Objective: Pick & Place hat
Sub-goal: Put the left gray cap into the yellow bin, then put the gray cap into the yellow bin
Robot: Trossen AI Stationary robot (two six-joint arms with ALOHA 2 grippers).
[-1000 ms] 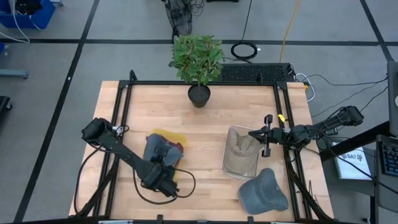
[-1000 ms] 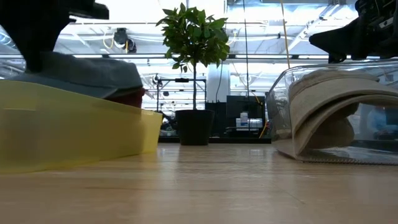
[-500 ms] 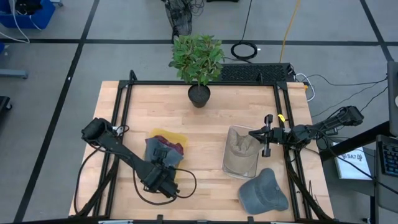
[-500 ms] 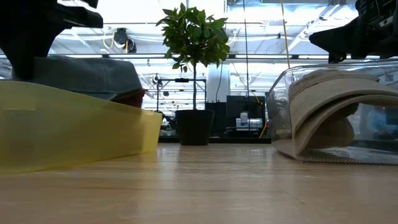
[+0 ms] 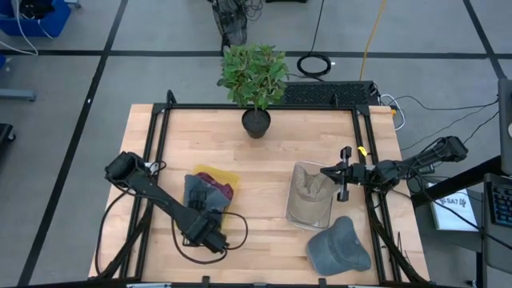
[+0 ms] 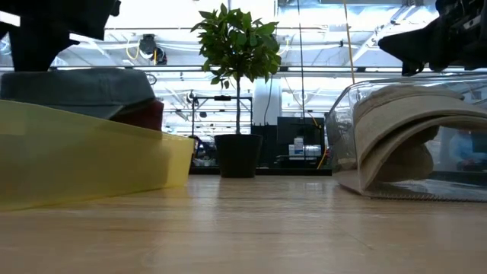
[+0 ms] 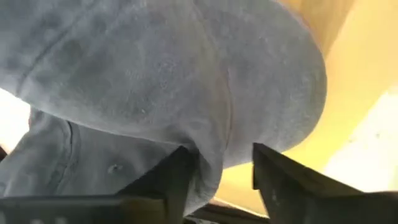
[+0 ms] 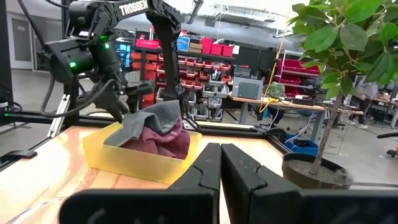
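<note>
A grey hat (image 5: 196,190) lies in the yellow bin (image 5: 228,174) at the table's left, resting on a dark red hat (image 8: 165,140). My left gripper (image 7: 217,168) stands open just above it, pointing steeply down, one finger on each side of a fold at the hat's edge. In the low view the grey hat (image 6: 76,87) lies flat over the bin's rim, with the gripper (image 6: 46,30) dark above it. My right gripper (image 5: 323,170) is shut and level over the clear bin (image 5: 308,216), holding nothing. A second grey hat (image 5: 340,248) lies on the table at the near right. My left gripper has the grey hat's edge fold (image 7: 208,158) between its open fingers, which come from above. The fold lies close to one finger (image 7: 171,180). I cannot tell whether it touches. The hat rests in the bin, not lifted.
The clear bin holds a tan hat (image 6: 415,137). A potted plant (image 5: 254,80) stands at the far middle. Black frame rails (image 5: 160,120) run along the table's edges. Bare wood lies between the two bins (image 5: 260,200).
The grey hat has sunk lower into the yellow bin and lies flatter, its edge drawn back from the bin's right side. My left gripper has stayed above it and has rolled about its own pointing line.
</note>
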